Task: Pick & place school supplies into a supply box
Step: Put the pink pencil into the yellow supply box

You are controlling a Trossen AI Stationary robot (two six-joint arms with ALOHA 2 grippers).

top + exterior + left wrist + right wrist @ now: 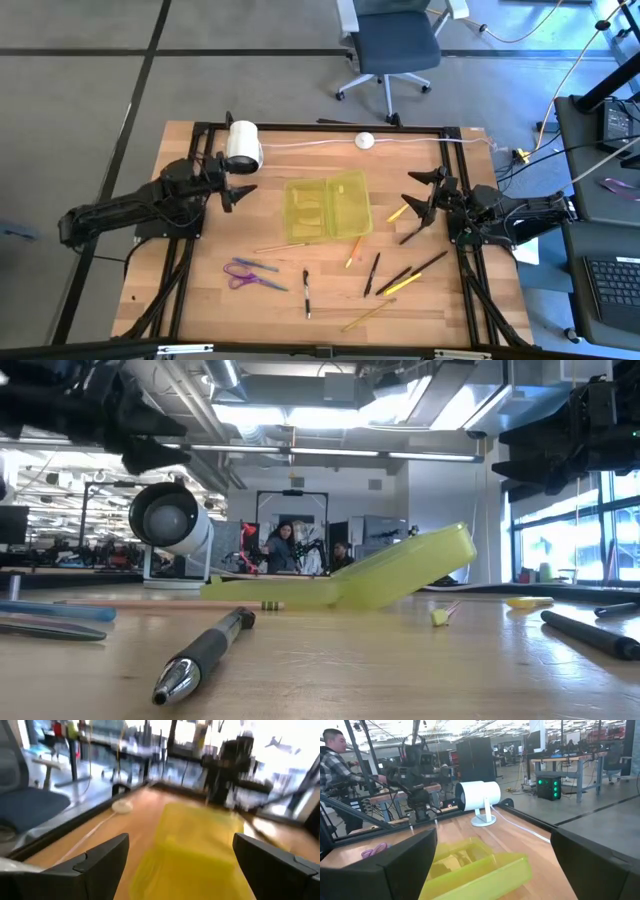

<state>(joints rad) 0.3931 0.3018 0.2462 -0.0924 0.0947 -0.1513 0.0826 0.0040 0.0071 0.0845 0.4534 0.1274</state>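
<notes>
A shallow translucent yellow-green plastic supply box point(328, 208) lay open at the centre of the wooden counter point(200, 290) in the overhead frame, its hinged lid folded open at a tilt — a position that left the compartments reachable from above. Nothing could be made out inside it. The school supplies lay scattered below and to the right of it: purple-and-blue-handled scissors point(248, 274) at lower left, a black pen point(306, 292) near bottom centre, an orange pencil point(353, 250) just below the box, further black pens point(372, 273) and a yellow pencil point(367, 315) at lower right, none of them lifted.

The left gripper point(238, 193) hung at the box's left edge, its fingers point(100, 862) spread wide and holding nothing, the box filling the gap between them in its wrist frame. The right gripper point(420, 205) hovered at centre right, close to a yellow marker point(398, 212) and a black pen beside it, jaws likewise wide and empty. Judging by that spacing, both arms stood ready for a first pick.

A white cylinder roll point(243, 146) on a stand occupied the upper left of the counter, and a small white round puck point(365, 141) on a cable sat at the top edge — both well clear of the box. Open wood ran between the box and the scattered items, though the pens at lower right lay bunched, leaving little room for the fingers around any one of them.
</notes>
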